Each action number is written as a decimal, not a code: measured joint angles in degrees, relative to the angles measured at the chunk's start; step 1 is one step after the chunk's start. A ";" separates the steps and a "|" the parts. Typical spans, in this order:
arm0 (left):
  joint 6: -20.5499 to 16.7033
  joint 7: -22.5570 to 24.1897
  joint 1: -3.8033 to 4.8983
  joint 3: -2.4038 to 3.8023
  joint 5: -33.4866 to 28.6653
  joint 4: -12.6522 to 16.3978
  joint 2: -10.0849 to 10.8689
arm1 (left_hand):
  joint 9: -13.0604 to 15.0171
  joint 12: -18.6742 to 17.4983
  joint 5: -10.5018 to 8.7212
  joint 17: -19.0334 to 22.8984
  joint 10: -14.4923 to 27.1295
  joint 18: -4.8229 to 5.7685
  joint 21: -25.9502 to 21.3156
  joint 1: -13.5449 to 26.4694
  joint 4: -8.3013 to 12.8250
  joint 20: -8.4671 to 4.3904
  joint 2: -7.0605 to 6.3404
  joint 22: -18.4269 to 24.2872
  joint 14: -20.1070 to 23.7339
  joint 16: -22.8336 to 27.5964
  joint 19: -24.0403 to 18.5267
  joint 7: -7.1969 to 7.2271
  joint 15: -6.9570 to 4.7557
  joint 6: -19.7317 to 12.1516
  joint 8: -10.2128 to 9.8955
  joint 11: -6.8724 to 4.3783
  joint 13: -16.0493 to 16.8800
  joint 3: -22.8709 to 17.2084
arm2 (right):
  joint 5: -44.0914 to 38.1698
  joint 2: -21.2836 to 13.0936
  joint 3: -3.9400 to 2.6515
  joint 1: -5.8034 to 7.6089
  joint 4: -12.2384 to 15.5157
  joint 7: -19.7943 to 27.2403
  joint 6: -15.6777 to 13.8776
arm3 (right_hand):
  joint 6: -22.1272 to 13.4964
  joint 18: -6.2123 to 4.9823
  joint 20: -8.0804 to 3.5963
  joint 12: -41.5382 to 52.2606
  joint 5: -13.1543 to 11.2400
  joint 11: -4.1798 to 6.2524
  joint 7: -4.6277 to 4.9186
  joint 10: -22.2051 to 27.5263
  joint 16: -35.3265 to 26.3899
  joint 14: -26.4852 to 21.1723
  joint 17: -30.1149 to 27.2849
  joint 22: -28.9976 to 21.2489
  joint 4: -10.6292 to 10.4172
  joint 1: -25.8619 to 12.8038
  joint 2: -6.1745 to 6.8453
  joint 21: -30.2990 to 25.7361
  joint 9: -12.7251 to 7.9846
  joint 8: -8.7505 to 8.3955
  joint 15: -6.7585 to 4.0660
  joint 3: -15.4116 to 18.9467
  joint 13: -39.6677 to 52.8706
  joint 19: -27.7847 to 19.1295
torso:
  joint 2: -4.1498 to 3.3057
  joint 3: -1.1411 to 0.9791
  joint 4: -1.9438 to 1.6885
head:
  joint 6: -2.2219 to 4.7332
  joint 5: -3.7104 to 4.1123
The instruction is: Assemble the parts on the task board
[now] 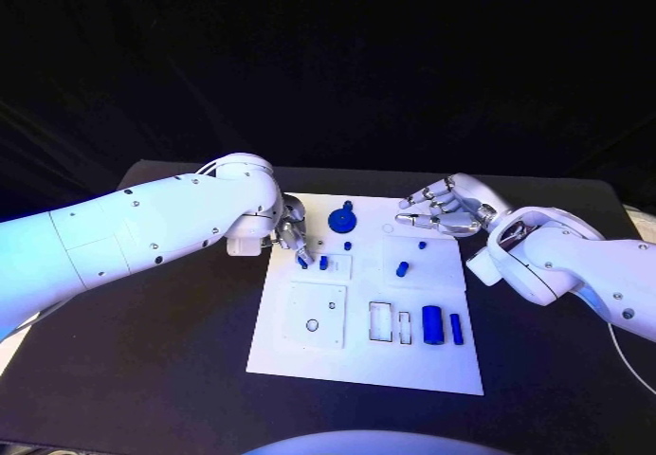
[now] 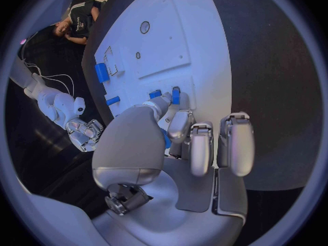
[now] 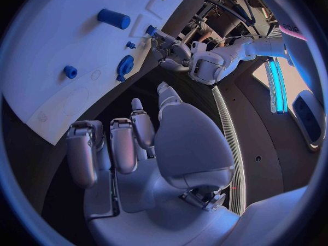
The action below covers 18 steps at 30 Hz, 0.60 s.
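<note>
The white task board [image 1: 308, 355] lies in the middle of the table. My left hand [image 1: 291, 232] hangs over its far left part, fingers pointing down at two small blue parts [image 1: 303, 263] [image 1: 324, 263], which the left wrist view shows just past the fingertips [image 2: 179, 123]. A blue gear [image 1: 342, 221] sits beside that hand. My right hand [image 1: 445, 210] hovers over the board's far right corner, fingers apart and holding nothing. Near it lie a blue peg [image 1: 404, 268] and a tiny blue part [image 1: 423, 245]. The right wrist view has the gear [image 3: 124, 67] and peg [image 3: 113, 18].
A blue cylinder [image 1: 432, 325] and a blue bar [image 1: 455, 328] stand in slots at the board's near right. Empty cut-outs [image 1: 381, 322] and a plate with holes [image 1: 318, 313] fill the near half. Black table [image 1: 151, 370] surrounds the board.
</note>
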State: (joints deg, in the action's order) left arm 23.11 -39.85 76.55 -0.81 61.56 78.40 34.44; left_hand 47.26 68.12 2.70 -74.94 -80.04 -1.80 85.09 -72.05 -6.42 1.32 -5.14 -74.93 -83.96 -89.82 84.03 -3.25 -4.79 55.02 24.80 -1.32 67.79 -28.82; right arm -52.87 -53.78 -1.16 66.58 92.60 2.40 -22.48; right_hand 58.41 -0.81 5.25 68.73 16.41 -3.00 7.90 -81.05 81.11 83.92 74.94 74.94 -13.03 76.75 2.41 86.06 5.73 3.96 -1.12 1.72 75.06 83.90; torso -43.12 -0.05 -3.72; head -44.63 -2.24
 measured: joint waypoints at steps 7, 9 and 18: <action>0.08 0.03 -0.08 0.03 0.23 0.27 0.19 | 0.01 0.00 -0.07 0.01 0.00 0.01 0.00 0.11 0.00 0.00 -0.10 0.00 0.00 0.00 0.00 0.09 0.00 0.28 0.00 0.00 0.00 0.00 | 0.05 0.01 0.00 -0.02 -0.05 0.00 0.08 | 0.00 0.00 0.00 0.00 0.00 0.00 0.00 0.00 0.00 0.00 0.00 0.00 0.00 0.00 0.00 0.00 0.00 0.00 0.00 0.00 0.00 0.00 | -0.02 0.02 -0.01 | -0.05 -0.29; 0.10 0.05 -0.10 0.04 0.28 0.30 0.21 | 0.03 0.00 0.12 0.01 0.00 0.00 0.00 0.24 0.00 0.00 -0.23 0.00 0.00 0.00 0.00 0.09 0.00 0.28 0.00 0.00 0.00 0.00 | 0.06 0.02 0.00 -0.02 -0.05 0.01 0.11 | 0.00 0.00 0.00 0.00 0.00 0.00 0.00 0.00 0.00 0.00 0.00 0.00 0.00 0.00 0.00 0.00 -0.01 0.00 0.00 0.00 0.00 0.00 | -0.02 0.02 -0.01 | -0.10 -0.30; 0.13 0.15 -0.18 0.10 0.53 0.39 0.30 | 0.02 0.00 0.13 0.01 0.00 0.00 0.00 0.23 0.01 0.00 -0.23 0.01 0.00 0.00 0.00 0.18 0.00 0.39 0.03 0.00 -0.11 0.00 | 0.09 0.08 0.00 -0.05 -0.07 0.03 0.25 | 0.00 0.00 0.00 0.14 0.00 -0.09 0.00 0.09 0.00 0.00 -0.01 -0.01 0.00 0.00 0.00 0.00 -0.01 0.00 0.00 0.00 -0.01 0.00 | -0.03 0.01 0.02 | -0.26 -0.40</action>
State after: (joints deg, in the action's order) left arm 23.25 -39.70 76.36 -0.71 62.09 78.79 34.74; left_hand 47.28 68.12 2.82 -74.93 -80.05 -1.80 85.09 -71.82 -6.42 1.32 -5.37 -74.92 -83.96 -89.83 84.03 -3.07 -4.79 55.41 24.84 -1.32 67.68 -28.83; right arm -52.78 -53.69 -1.15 66.54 92.52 2.43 -22.23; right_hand 58.41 -0.81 5.25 68.87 16.41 -3.09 7.90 -80.97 81.11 83.92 74.93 74.92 -13.03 76.75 2.41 86.06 5.72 3.96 -1.12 1.72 75.05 83.90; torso -43.15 -0.04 -3.70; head -44.89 -2.64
